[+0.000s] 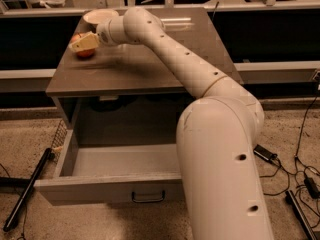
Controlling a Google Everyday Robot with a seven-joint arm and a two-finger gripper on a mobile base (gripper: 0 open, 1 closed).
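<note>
Camera view. The white arm (192,71) reaches from lower right across the desk (110,75) to its far left corner. The pincer (83,42) sits low there, level with a red apple (86,53), at its side and partly covering it. The pincer is open and not gripping the fruit; I cannot tell whether it touches it. The apple rests on the desk top near the left edge, just in front of a pale bowl (98,16).

Judgement on handling: the apple is round and smooth-skinned, so it can roll or squirt sideways under an off-centre squeeze. A hold should be centred across its widest part, with the pincer kept level and pressure moderate. The bowl stands close behind and the desk edge is near on the left, so clearance on both sides needs care.

Materials: the desk top is a dark brown, flat, faintly glossy panel that reflects some light. The bowl is shallow, round and off-white. Below, a grey drawer (90,190) stands pulled out, box-shaped with a matt finish and a thin dark handle (148,198). The arm is made of smooth, rounded plastic shells. The floor (290,134) is speckled, with cables (305,176) at right.
</note>
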